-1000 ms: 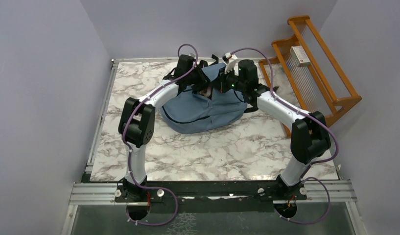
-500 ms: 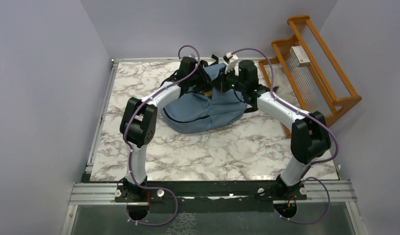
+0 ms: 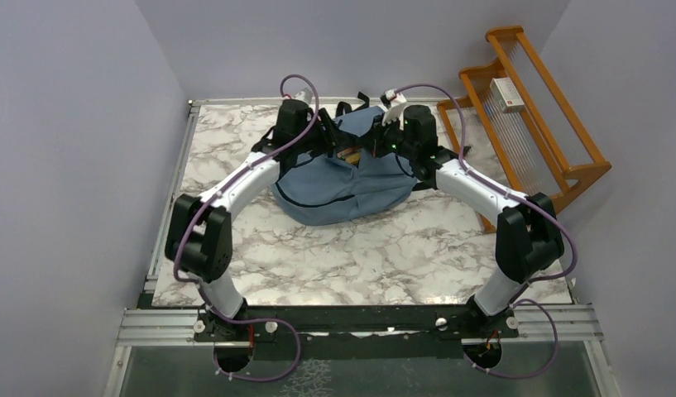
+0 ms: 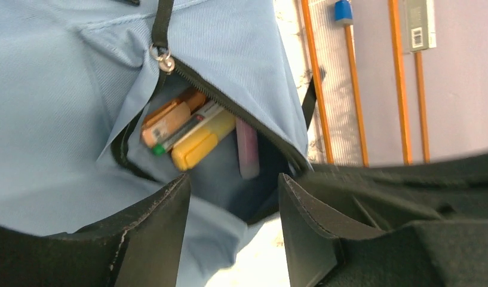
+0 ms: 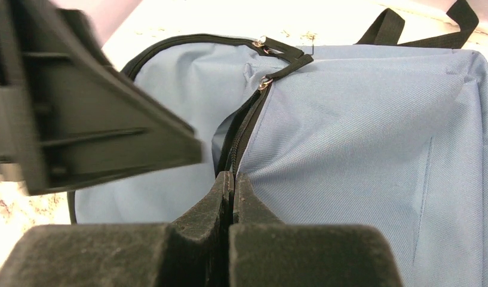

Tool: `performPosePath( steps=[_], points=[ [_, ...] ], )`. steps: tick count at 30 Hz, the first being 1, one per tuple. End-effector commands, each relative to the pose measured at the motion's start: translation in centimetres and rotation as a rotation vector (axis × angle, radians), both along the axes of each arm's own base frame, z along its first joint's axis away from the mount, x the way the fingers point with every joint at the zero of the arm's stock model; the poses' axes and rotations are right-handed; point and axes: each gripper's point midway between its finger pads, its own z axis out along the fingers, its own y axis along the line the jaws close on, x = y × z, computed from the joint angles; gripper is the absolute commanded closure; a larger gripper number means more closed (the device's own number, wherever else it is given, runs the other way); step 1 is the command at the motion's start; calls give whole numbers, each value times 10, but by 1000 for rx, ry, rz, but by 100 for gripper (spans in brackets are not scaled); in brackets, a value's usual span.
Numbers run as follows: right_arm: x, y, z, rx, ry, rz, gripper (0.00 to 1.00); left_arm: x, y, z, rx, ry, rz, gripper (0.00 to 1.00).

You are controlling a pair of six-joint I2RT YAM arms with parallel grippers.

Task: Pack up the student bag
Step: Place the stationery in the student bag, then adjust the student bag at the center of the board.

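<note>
The student bag (image 3: 351, 186) lies on the far half of the marble table (image 3: 359, 256), near its back edge and roughly centred. In front of it you have the whole near half of the tabletop as bare marble, down to the metal rail (image 3: 359, 324) where the arms are bolted.

At the sides there is less room. Your left arm's elbow (image 3: 198, 240) hangs over the table's left edge, close to the left wall (image 3: 69, 165). Your right elbow (image 3: 529, 240) sits at the right edge, just beside the foot of the wooden rack (image 3: 558, 124). The back wall (image 3: 351, 41) rises close behind the bag.

Your left gripper (image 4: 232, 185) is spread, with nothing between its fingers, and hovers over the bag's open pocket. Your right gripper (image 5: 232, 176) is pressed together, its tips right at the zipper seam; you cannot tell whether fabric is caught between them.

The bag is soft slate-blue fabric, rumpled, with dark zippers and black straps (image 5: 420, 27) at its far end. A metal zipper pull (image 4: 163, 58) sits at the top of the gaping pocket. Inside lie a yellow highlighter (image 4: 202, 143), a marker with a green end (image 4: 181, 134), orange-brown pens (image 4: 166, 119) and a pink piece (image 4: 247, 148).
</note>
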Motion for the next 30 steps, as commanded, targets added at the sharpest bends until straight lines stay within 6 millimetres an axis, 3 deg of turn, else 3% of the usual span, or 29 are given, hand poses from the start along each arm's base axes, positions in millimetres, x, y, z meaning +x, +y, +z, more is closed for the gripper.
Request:
performPosePath(
  steps=[1, 2, 4, 7, 10, 15, 20, 24, 30],
  points=[
    [-3, 3, 46, 42, -107, 9, 99, -22, 40, 45, 25, -129, 36, 44],
    [-5, 5, 45, 35, -104, 22, 99, -27, 52, 58, 33, -164, 69, 44],
    [-8, 8, 41, 20, -94, 57, 99, -30, 74, 64, 59, -190, 127, 43],
    [-15, 16, 28, -14, -49, 136, 99, -28, 102, 62, 86, -190, 181, 39],
    [-25, 21, 2, -51, 25, 191, 99, -22, 111, 55, 127, -190, 164, 37],
    [-37, 31, -44, -121, 126, 237, 99, -10, 101, 38, 137, -174, 62, 36],
    [-35, 39, -69, -132, 159, 234, 95, 1, 83, 19, 122, -157, -38, 35],
    [-34, 42, -83, -141, 188, 232, 87, 5, 78, 5, 116, -131, -59, 34],
    [-33, 51, -85, -119, 180, 264, 75, 18, 72, -1, 100, -130, -67, 34]
  ],
)
